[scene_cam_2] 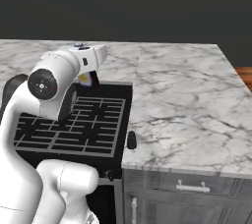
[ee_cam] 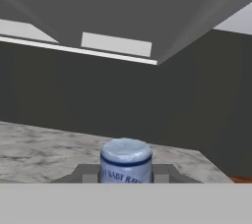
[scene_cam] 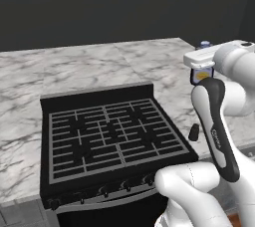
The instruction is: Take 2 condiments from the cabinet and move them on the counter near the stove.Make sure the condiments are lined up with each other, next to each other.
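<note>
Holding sauce bottle [scene_cam: 201, 75] in closed gripper [scene_cam: 201, 71] above right part of stove [scene_cam: 109, 136] | black shaker [scene_cam_2: 131, 140] at stove's corner | risk: we release high, bottle topples or lands misaligned

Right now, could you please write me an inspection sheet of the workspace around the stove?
Surface: white marble counter on both sides of the stove.
Job's things: the black shaker stands upright on the counter right of the stove, near the front edge. The sauce bottle, blue cap up, is held above the stove, left of the shaker, not yet set down.
Clutter: nothing seen.
Grippers: the gripper is shut on the sauce bottle.
Cables: nothing seen.
Surroundings: dark back wall, range hood overhead, grey cupboard fronts with bar handles under the counter.
</note>
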Controlling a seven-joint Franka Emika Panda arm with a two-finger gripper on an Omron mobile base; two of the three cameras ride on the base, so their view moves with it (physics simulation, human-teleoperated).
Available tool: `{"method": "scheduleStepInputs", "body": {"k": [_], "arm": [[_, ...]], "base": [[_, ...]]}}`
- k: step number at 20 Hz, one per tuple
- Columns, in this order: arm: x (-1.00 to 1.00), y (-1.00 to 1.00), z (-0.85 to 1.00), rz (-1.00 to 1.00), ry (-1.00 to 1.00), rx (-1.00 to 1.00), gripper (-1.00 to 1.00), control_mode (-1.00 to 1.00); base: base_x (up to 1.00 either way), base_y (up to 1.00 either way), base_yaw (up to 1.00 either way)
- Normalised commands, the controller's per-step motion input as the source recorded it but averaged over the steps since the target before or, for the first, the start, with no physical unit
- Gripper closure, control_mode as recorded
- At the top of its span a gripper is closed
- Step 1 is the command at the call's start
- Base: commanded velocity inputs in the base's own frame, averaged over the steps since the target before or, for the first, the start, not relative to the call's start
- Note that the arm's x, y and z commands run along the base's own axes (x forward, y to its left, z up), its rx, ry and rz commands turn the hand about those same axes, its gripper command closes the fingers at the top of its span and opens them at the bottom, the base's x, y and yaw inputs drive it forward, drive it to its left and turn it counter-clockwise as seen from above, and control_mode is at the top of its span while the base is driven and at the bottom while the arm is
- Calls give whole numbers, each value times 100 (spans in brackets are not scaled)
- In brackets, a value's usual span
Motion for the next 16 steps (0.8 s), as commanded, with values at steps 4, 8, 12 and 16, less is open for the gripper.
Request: {"method": "scheduleStepInputs", "body": {"k": [4,8,12,16], "arm": [[0,0,0,0,0,0,100,100],[0,0,0,0,0,0,100,100],[0,0,0,0,0,0,100,100],[0,0,0,0,0,0,100,100]], "base": [[16,0,-1],[0,0,0],[0,0,0],[0,0,0]]}}
